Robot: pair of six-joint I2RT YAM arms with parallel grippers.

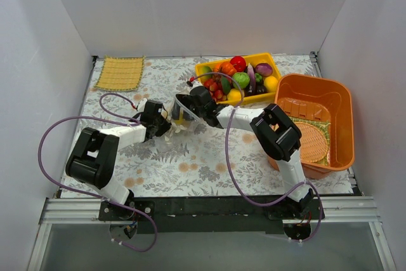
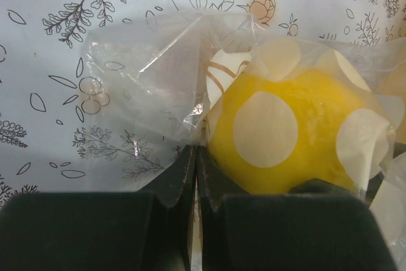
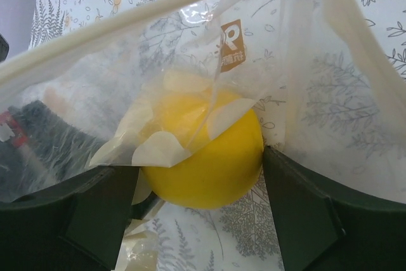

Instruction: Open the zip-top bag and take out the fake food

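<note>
The bag (image 3: 114,74) is lying mid-scene, mouth already open. The left gripper (image 2: 195,176) is clenching its film. The right gripper (image 3: 200,179) is sitting inside, jaws spread astride 1 yellow fruit (image 2: 285,131) — extraction is still pending.

Left gripper (image 1: 166,124) apparently touches the zip-top bag (image 1: 181,118).

- Left arm (image 1: 101,157), right arm (image 1: 279,134): blocky black joint housings linked by white sections.
- Purple cable (image 1: 226,147): one runs along each arm.
- Left gripper (image 2: 195,182): matte black, flat-topped fingers.
- Right gripper (image 3: 202,160): dark, angular, wedge-shaped fingers.
</note>
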